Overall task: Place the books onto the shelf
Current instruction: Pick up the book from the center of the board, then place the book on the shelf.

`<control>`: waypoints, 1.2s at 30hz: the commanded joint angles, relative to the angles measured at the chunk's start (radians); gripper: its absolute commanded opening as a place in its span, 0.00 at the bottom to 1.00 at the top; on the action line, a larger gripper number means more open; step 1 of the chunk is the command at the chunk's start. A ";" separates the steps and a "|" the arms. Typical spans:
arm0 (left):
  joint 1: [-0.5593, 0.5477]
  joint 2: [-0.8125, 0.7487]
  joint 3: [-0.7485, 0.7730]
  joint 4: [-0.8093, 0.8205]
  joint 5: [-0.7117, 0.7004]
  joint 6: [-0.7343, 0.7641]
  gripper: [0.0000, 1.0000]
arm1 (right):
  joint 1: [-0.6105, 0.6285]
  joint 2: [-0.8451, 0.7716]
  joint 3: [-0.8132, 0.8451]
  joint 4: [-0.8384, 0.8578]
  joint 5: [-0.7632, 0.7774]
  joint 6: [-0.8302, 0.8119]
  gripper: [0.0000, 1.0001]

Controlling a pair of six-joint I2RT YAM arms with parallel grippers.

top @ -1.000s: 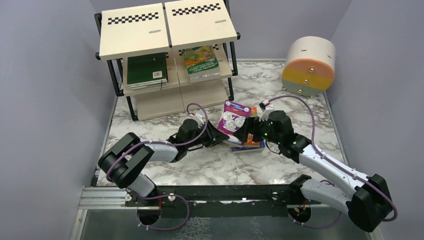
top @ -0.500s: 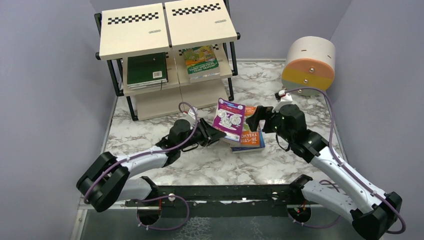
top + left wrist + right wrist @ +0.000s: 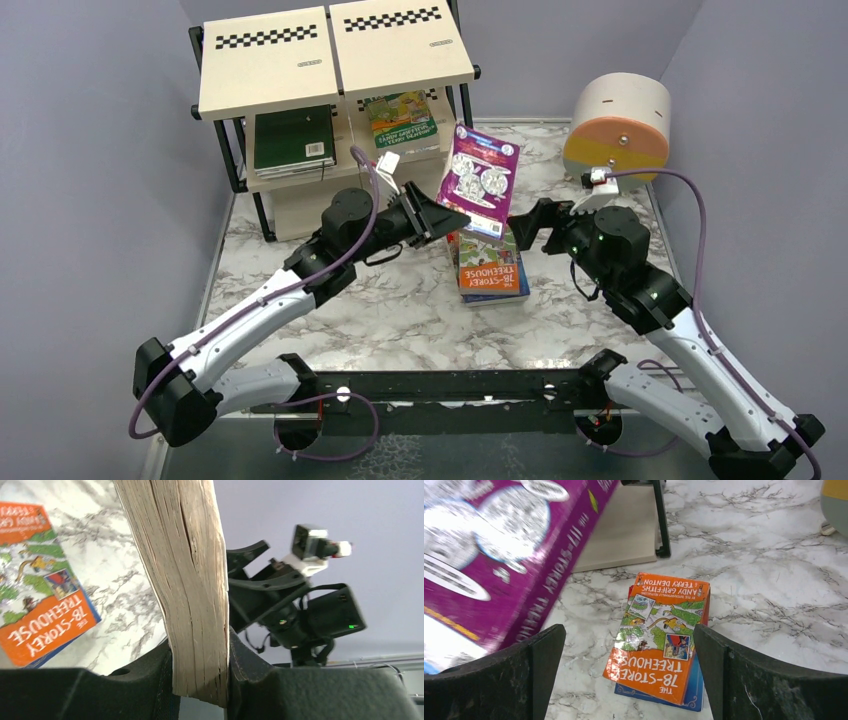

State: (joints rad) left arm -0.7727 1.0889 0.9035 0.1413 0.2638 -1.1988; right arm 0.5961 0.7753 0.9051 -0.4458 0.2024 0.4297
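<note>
Above the surface [image 3: 400, 310], the purple book [image 3: 482, 178] is pinched cover-up at a tilt in the left tool [image 3: 440, 215], the shelf [image 3: 265, 75] being found just beyond and leftward, while the right tool [image 3: 528, 225] is spread over the stack of books [image 3: 490, 270].

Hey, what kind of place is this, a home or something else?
Probably a robot lab work cell, not a home: a white-and-black left arm and right arm mounted at a marble-patterned table, plain grey enclosing walls, and a black-framed beige shelf with checkered strips.
</note>
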 commanded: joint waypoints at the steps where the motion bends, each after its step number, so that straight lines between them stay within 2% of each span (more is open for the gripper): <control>1: -0.013 -0.041 0.211 -0.045 -0.034 0.076 0.00 | 0.001 -0.020 0.021 -0.018 0.002 -0.028 0.98; 8: -0.013 -0.003 0.550 -0.244 -0.114 0.195 0.00 | 0.002 -0.040 0.049 -0.033 -0.035 -0.035 0.97; 16: 0.017 0.209 1.134 -0.580 -0.265 0.350 0.00 | 0.002 -0.049 0.094 -0.053 -0.095 -0.036 0.95; 18: 0.053 0.272 1.258 -0.627 -0.249 0.351 0.00 | 0.002 -0.045 0.100 -0.053 -0.111 -0.041 0.95; 20: 0.168 0.326 1.334 -0.641 -0.148 0.300 0.00 | 0.001 -0.040 0.106 -0.049 -0.124 -0.048 0.95; 22: 0.385 0.347 1.270 -0.513 0.144 0.149 0.00 | 0.002 -0.028 0.113 -0.042 -0.136 -0.058 0.95; 24: 0.544 0.342 1.116 -0.302 0.293 -0.008 0.00 | 0.001 -0.020 0.116 -0.029 -0.148 -0.065 0.95; 25: 0.616 0.348 1.064 -0.258 0.322 -0.041 0.00 | 0.002 -0.017 0.117 -0.024 -0.155 -0.068 0.95; 30: 0.827 0.372 0.968 -0.155 0.420 -0.129 0.00 | 0.001 -0.001 0.118 -0.007 -0.192 -0.074 0.95; 36: 1.018 0.426 1.001 -0.105 0.514 -0.236 0.00 | 0.001 0.062 0.140 0.018 -0.254 -0.071 0.94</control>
State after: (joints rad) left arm 0.1562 1.5749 1.8339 -0.1959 0.6338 -1.3140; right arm 0.5961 0.8001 1.0008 -0.4690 0.0238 0.3687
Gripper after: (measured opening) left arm 0.204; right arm 0.944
